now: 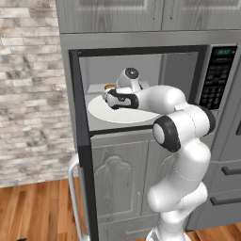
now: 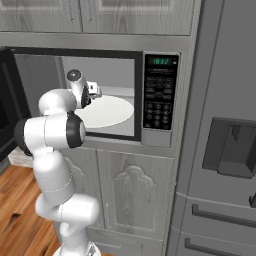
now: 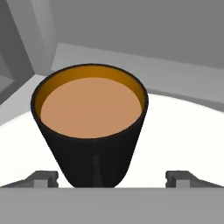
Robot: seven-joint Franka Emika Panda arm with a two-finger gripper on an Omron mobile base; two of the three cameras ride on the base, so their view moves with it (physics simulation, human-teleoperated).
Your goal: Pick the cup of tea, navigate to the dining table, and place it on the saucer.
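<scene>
Black cup of tea [image 3: 89, 127] base hidden between wide-apart jaws

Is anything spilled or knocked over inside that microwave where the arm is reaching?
Nothing stands out. The cup of tea stands upright on the white round plate inside the open microwave, full, with no tea spilled on the plate. The open gripper has a finger on either side of the cup.

Brick wall [image 1: 28, 89], wood floor [image 1: 37, 207], grey cabinets [image 2: 135, 195], built-in microwave [image 2: 160, 90].
</scene>
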